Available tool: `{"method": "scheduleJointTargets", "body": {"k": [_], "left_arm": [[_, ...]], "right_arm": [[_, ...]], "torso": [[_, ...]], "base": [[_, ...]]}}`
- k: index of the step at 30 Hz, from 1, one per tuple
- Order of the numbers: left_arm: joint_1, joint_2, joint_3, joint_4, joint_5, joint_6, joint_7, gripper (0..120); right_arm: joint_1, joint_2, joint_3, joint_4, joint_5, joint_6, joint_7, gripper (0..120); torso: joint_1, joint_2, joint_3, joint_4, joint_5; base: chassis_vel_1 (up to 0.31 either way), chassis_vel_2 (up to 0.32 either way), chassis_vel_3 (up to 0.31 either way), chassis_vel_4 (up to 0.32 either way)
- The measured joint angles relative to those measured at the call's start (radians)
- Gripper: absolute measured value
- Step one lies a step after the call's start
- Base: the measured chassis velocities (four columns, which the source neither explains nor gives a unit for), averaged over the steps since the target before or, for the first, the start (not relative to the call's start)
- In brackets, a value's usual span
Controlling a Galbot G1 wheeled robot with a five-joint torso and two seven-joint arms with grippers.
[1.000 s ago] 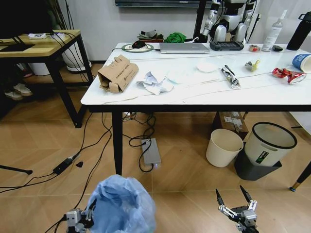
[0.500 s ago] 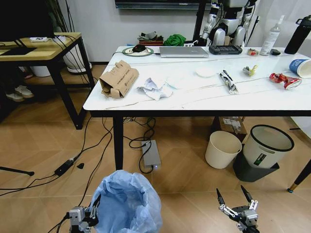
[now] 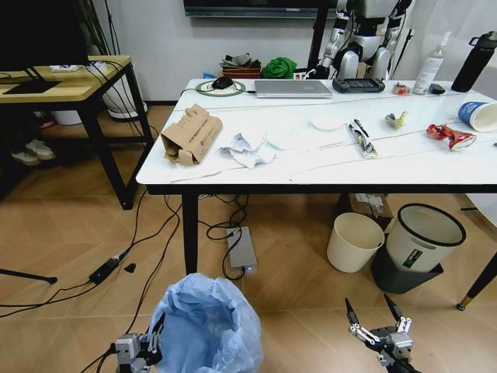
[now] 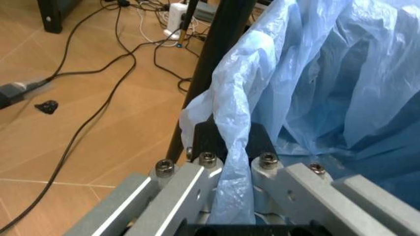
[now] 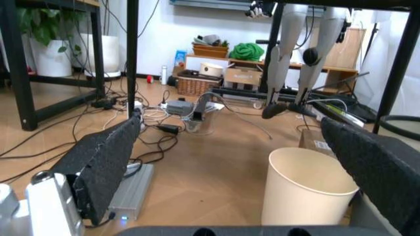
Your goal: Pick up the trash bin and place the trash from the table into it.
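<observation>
The trash bin point(image 3: 206, 322), lined with a crinkled light-blue bag, hangs low in front of me above the wood floor. My left gripper point(image 3: 147, 350) is shut on its rim, and the bag point(image 4: 308, 93) bunches between the fingers point(image 4: 196, 147) in the left wrist view. My right gripper point(image 3: 375, 321) is open low on the right, holding nothing. On the white table point(image 3: 419, 171) lies the trash: torn brown cardboard point(image 3: 189, 135), crumpled white paper point(image 3: 248, 148), a white lid point(image 3: 327, 122), a clear packet point(image 3: 362, 137), a yellow wrapper point(image 3: 396, 119), a red wrapper point(image 3: 446, 135) and a blue-white cup point(image 3: 477, 115).
A silver laptop point(image 3: 293, 88), a black controller point(image 3: 358, 85) and bottles sit at the table's back. Under it stand a cream bin point(image 3: 354, 241), a white bin with a dark base point(image 3: 419, 245), a power brick point(image 3: 241, 249) and loose cables. A yellow-wood desk point(image 3: 54, 81) stands to the left.
The whole head view has shifted, so the camera moved and the table now sits a little lower in the view. The bin shows more fully, still in my left gripper. The right gripper stays open.
</observation>
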Motion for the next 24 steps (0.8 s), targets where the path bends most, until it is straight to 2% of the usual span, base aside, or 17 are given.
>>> {"method": "scheduleJointTargets", "body": {"k": [12,24], "left_arm": [[-0.006,-0.001,0.0,0.002,0.0,0.0,0.0,0],[-0.011,-0.002,0.005,0.008,0.01,-0.001,0.001,0]], "right_arm": [[0.0,0.0,0.0,-0.007,-0.011,0.005,-0.001,100],[0.001,0.0,0.0,-0.011,-0.018,0.009,-0.001,100]], "torso": [[0.014,0.041,0.027,0.0,0.0],[0.038,0.101,0.063,0.0,-0.0001]], "base": [[0.0,0.0,0.0,0.0],[0.0,0.0,0.0,0.0]]}}
